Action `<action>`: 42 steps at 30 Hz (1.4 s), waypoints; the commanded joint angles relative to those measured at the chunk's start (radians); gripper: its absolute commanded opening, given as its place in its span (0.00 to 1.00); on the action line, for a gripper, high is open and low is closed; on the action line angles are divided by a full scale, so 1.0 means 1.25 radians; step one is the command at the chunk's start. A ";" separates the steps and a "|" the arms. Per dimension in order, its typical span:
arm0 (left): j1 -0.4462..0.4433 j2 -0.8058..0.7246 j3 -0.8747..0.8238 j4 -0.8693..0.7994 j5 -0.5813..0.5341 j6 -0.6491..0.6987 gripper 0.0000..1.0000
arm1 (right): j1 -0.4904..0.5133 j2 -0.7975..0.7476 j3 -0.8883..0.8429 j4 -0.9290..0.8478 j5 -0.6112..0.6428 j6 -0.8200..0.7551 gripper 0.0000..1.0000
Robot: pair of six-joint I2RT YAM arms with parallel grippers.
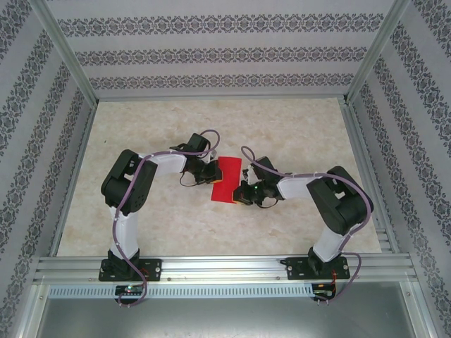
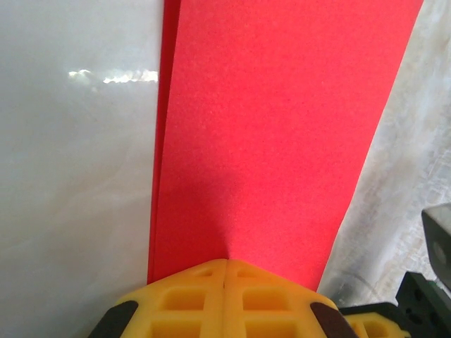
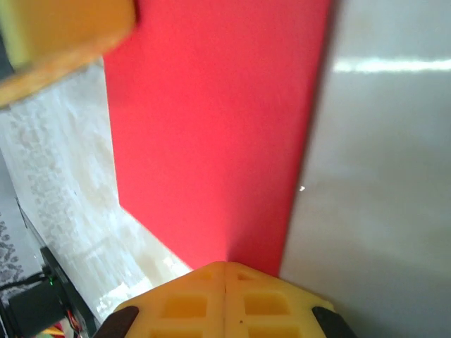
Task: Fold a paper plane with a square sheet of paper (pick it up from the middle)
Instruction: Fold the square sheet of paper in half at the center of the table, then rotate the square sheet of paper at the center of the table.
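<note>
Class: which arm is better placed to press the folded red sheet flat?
Left, tentatively: left pincer and right pincer both press on the square sheet of paper, but its doubled edge shows clearly from the left wrist.

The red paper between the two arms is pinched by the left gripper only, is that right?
Not quite: neither pinches it, both press on it. The right wrist view shows the right gripper shut on top of the red paper, as the left gripper is at the opposite edge.

The paper (image 2: 268, 141) ran off-frame in both wrist views, its edges hidden under the left gripper (image 2: 224, 264) and right gripper (image 3: 225, 266). A yellow shape (image 3: 63, 35) was blurred.
</note>
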 commanded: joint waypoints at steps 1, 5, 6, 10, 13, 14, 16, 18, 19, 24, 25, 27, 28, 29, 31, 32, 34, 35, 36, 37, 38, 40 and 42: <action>-0.003 0.129 -0.082 -0.171 -0.230 -0.001 0.00 | 0.006 -0.028 0.009 -0.129 0.021 -0.037 0.00; -0.004 0.124 -0.075 -0.177 -0.229 0.007 0.00 | -0.009 -0.059 0.070 -0.087 0.043 -0.015 0.00; -0.004 0.123 -0.070 -0.180 -0.229 0.012 0.00 | -0.012 -0.058 0.087 -0.074 0.049 -0.011 0.00; -0.004 0.117 -0.042 -0.195 -0.233 0.051 0.00 | -0.037 -0.020 0.145 -0.079 0.091 -0.010 0.00; -0.003 0.115 -0.001 -0.217 -0.246 0.115 0.00 | -0.080 -0.010 0.156 -0.060 0.124 0.010 0.00; -0.003 0.115 0.013 -0.225 -0.251 0.137 0.00 | -0.090 -0.010 0.157 -0.050 0.127 0.018 0.00; -0.003 0.112 0.047 -0.243 -0.264 0.198 0.00 | -0.102 -0.007 0.179 -0.065 0.149 0.015 0.00; -0.003 0.111 0.089 -0.270 -0.279 0.259 0.00 | -0.105 -0.001 0.205 -0.092 0.177 -0.001 0.00; -0.003 0.113 0.115 -0.287 -0.282 0.291 0.00 | -0.108 0.005 0.219 -0.105 0.189 -0.007 0.00; -0.003 0.108 0.209 -0.332 -0.262 0.415 0.00 | -0.111 0.069 0.299 -0.124 0.202 -0.016 0.00; -0.003 0.107 0.221 -0.335 -0.255 0.433 0.00 | -0.109 0.090 0.321 -0.127 0.196 -0.020 0.00; -0.003 0.107 0.242 -0.337 -0.234 0.453 0.00 | -0.101 0.124 0.359 -0.134 0.190 -0.025 0.00; -0.003 0.105 0.252 -0.337 -0.222 0.454 0.00 | -0.097 0.143 0.379 -0.142 0.188 -0.028 0.00; -0.003 0.102 0.256 -0.335 -0.213 0.453 0.00 | -0.093 0.160 0.395 -0.149 0.190 -0.027 0.00; -0.003 0.092 0.264 -0.330 -0.198 0.441 0.00 | -0.089 0.195 0.430 -0.168 0.194 -0.027 0.00; -0.003 0.087 0.264 -0.329 -0.199 0.432 0.00 | -0.089 0.208 0.443 -0.177 0.201 -0.024 0.00; -0.001 0.070 0.259 -0.322 -0.198 0.404 0.00 | -0.090 0.231 0.458 -0.178 0.208 -0.019 0.00; -0.001 0.061 0.253 -0.316 -0.195 0.390 0.00 | -0.090 0.237 0.464 -0.182 0.213 -0.016 0.00; 0.000 0.049 0.241 -0.306 -0.186 0.370 0.00 | -0.090 0.246 0.472 -0.187 0.217 -0.013 0.00; 0.000 0.034 0.227 -0.293 -0.181 0.348 0.00 | -0.092 0.254 0.478 -0.191 0.224 -0.011 0.00; 0.002 0.023 0.215 -0.280 -0.174 0.328 0.00 | -0.091 0.258 0.480 -0.194 0.228 -0.009 0.00; 0.004 -0.009 0.183 -0.252 -0.159 0.287 0.00 | -0.092 0.268 0.486 -0.213 0.249 -0.002 0.00; 0.006 -0.039 0.154 -0.228 -0.162 0.253 0.01 | -0.093 0.274 0.490 -0.242 0.276 0.003 0.00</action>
